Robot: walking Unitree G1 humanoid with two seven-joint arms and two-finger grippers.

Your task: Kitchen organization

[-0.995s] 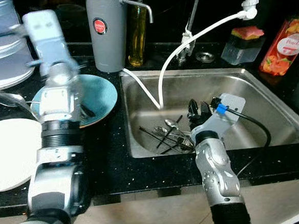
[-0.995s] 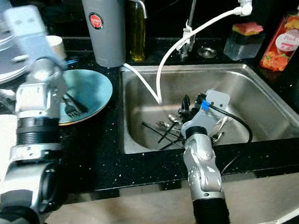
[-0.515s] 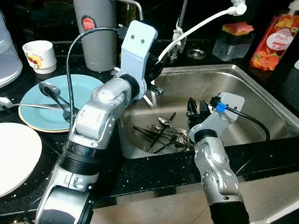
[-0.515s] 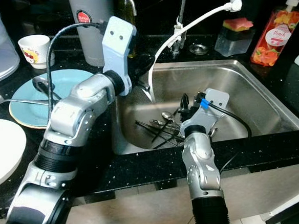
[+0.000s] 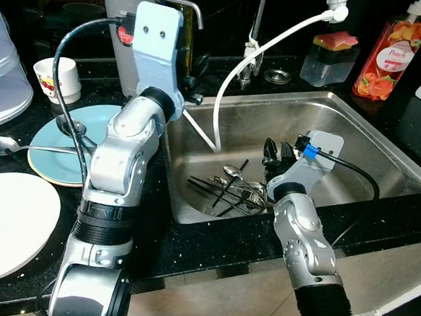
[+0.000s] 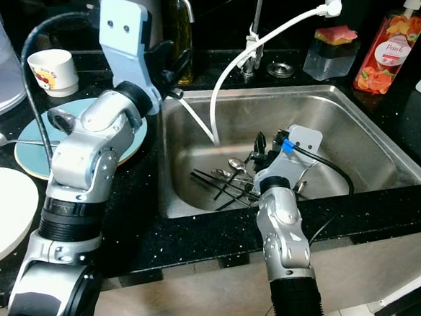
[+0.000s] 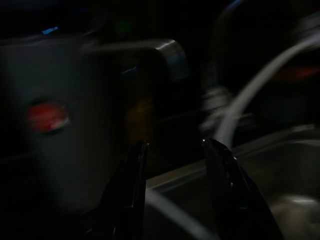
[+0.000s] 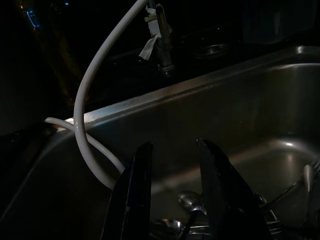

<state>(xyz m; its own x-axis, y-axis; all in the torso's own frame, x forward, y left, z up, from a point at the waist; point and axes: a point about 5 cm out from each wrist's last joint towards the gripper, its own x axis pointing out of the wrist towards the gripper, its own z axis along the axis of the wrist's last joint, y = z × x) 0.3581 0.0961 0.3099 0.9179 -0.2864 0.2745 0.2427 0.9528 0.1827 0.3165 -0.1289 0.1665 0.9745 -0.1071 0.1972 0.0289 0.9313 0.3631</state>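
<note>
Where black countertop (image 5: 202,238) surrounds it, steel sink (image 5: 383,142) holds cutlery (image 5: 231,189).

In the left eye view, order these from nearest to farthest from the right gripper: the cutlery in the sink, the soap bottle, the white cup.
From the right gripper, above the sink:
1. Cutlery, just below it on the sink floor, toward the robot's left.
2. Soap bottle, on the counter behind the sink's right corner.
3. White cup, far left on the counter, beyond the blue plate.
</note>
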